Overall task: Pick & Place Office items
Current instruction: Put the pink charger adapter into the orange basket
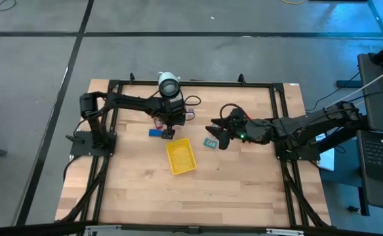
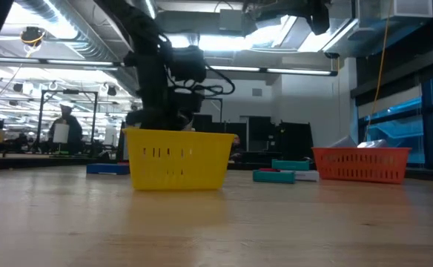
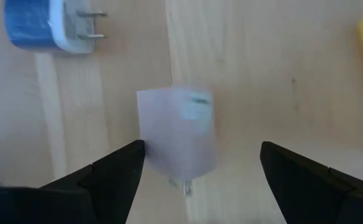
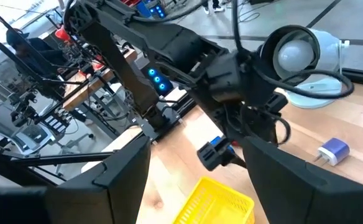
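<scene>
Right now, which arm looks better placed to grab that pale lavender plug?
The left. Its gripper hangs open straight over the lavender plug, fingers either side. The right gripper is off beside the yellow tray.

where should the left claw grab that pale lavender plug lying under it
Grip the lavender plug across its two long flat sides, coming straight down from above. It lies flat on the table, prongs toward the wrist, and the open left claw already straddles it.

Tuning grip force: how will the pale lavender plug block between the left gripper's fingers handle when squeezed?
The lavender plug block looks like rigid, smooth plastic, so probably stiff but somewhat slippery. It lies flat, so rolling seems unlikely. The left gripper straddles it, open.
</scene>
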Robot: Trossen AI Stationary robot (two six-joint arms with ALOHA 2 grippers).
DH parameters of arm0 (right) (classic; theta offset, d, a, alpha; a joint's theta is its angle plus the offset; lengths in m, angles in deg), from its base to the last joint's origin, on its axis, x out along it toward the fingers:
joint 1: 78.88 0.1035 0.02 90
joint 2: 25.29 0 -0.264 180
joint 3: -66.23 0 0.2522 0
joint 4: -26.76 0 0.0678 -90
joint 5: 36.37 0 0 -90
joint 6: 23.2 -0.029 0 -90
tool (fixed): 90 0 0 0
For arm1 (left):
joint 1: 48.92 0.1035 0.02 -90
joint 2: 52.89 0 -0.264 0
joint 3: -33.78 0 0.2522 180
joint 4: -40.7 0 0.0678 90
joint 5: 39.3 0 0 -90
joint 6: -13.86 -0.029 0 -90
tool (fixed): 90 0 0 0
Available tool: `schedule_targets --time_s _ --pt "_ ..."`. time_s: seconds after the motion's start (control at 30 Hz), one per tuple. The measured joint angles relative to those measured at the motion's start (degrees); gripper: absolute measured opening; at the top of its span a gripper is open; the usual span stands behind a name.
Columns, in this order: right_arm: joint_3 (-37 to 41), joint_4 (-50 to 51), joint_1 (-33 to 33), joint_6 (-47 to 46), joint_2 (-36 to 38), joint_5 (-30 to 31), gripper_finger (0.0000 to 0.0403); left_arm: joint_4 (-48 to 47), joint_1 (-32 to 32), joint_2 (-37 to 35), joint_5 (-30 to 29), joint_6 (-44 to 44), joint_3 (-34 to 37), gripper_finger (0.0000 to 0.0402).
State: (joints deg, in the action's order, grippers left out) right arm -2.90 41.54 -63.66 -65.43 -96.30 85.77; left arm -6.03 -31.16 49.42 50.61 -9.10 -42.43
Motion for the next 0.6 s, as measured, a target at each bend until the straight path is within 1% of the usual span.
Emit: schedule_targets --time_s 0.13,0.3,0.37,0.47,0.6 --pt "0.0 0.02 0.04 -0.45 0.0 -0.02 0.0263 3.01 0.11 0.91 -0.17 -0.07 0.02 0.0317" --pt "0.0 0.23 0.48 -0.84 0.0 -0.02 0.0263 3.93 0.13 1.87 -0.17 1.91 0.04 0.0317" --pt "0.0 0.28 0.55 -0.84 0.0 -0.04 0.0263 4.91 0.13 1.87 -0.22 2.26 0.04 0.0311" --pt "0.0 0.26 0.55 -0.84 0.0 -0.02 0.0263 5.74 0.13 1.87 -2.22 2.4 0.04 0.0286" --pt "0.0 0.27 0.56 -1.04 0.0 -0.04 0.0263 6.45 0.41 1.85 -5.61 3.28 0.04 0.0225"
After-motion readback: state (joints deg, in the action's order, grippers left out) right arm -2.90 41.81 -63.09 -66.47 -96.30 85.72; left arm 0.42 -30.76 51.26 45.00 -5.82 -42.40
